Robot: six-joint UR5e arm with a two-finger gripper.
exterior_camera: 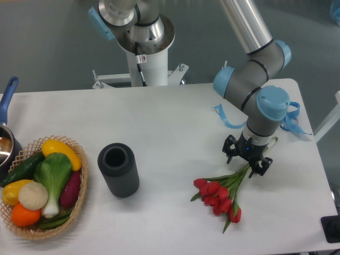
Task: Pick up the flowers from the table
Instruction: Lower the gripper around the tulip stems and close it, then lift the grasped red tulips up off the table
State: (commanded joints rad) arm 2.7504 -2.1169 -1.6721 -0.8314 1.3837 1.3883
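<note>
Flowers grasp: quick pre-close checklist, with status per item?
1. Gripper over the stems of the flowers: ok.
2. Stems between the fingers rather than beside them: ok.
3. Flowers lying flat on the table, not yet lifted: ok.
4. Blue ribbons apart from the gripper: ok.
5. Dark cylinder and basket away from the lift path: ok.
6. Gripper open: ok.
</note>
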